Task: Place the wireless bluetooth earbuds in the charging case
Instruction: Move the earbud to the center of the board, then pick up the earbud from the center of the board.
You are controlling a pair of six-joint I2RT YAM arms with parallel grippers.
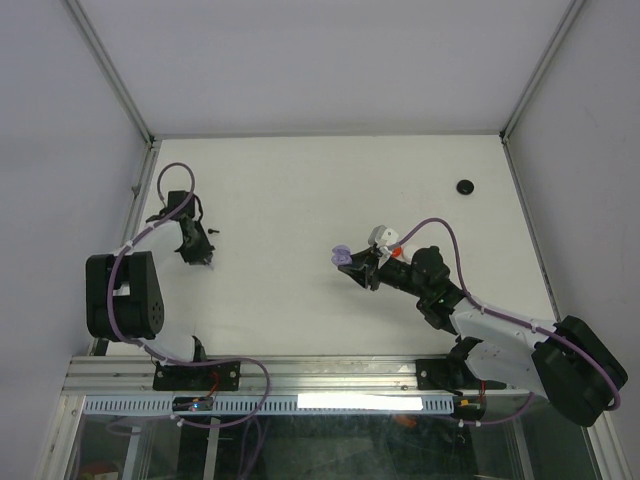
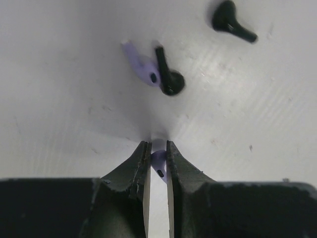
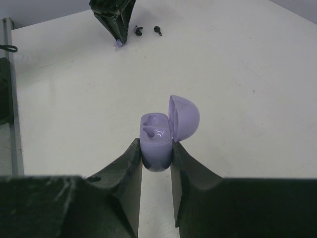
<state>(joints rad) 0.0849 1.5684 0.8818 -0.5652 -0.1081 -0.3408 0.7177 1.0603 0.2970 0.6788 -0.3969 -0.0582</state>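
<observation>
My left gripper (image 2: 158, 146) is shut on a lavender earbud (image 2: 158, 161), pinched between its fingertips just above the table. On the table just beyond it lie a second lavender earbud (image 2: 141, 67) with a black earbud (image 2: 168, 79) resting against it, and another black earbud (image 2: 230, 22) farther off. My right gripper (image 3: 157, 148) is shut on the lavender charging case (image 3: 157, 139), whose lid (image 3: 184, 116) stands open and whose two sockets are empty. In the top view the left gripper (image 1: 200, 256) is at the left and the case (image 1: 342, 257) is near the middle.
A small white and red object (image 1: 385, 238) sits right behind the right gripper. A black round piece (image 1: 465, 187) lies at the far right. Metal frame rails (image 1: 140, 190) border the white table on both sides.
</observation>
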